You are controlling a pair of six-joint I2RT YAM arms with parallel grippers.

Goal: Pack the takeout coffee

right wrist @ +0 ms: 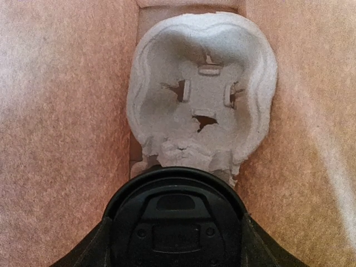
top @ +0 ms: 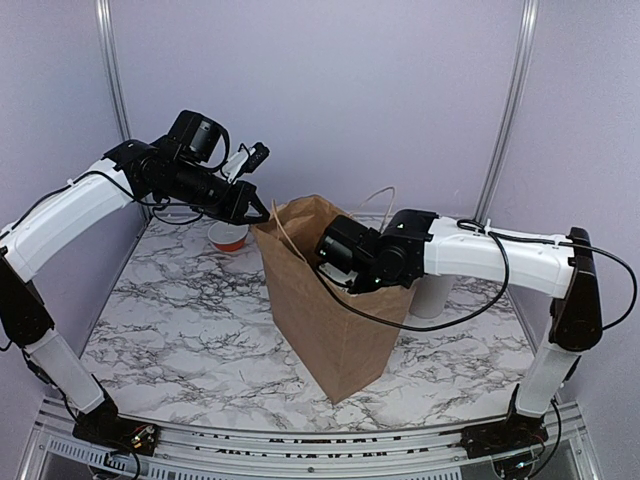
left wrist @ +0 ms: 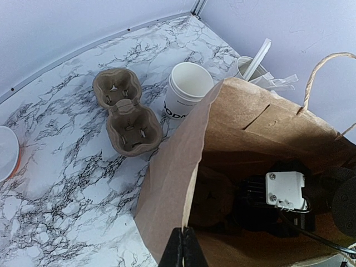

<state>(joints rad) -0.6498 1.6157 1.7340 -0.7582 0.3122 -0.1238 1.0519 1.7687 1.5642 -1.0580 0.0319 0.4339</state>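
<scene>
A brown paper bag (top: 330,300) stands open mid-table. My left gripper (left wrist: 186,247) is shut on the bag's left rim (left wrist: 196,167), as the top view (top: 262,213) also shows. My right gripper (right wrist: 177,222) reaches down inside the bag, its fingers hidden in the top view (top: 335,250). It is shut on the round black lid (right wrist: 177,214) of the takeout coffee; the cup under the lid is hidden. The lid hangs above a pulp cup carrier (right wrist: 203,94) on the bag's floor.
Behind the bag stand an open white cup with black lettering (left wrist: 186,89), a second two-cup pulp carrier (left wrist: 125,111) and a white cylinder of utensils (left wrist: 250,67). A white and orange object (top: 228,236) sits at the back left. The side walls are close.
</scene>
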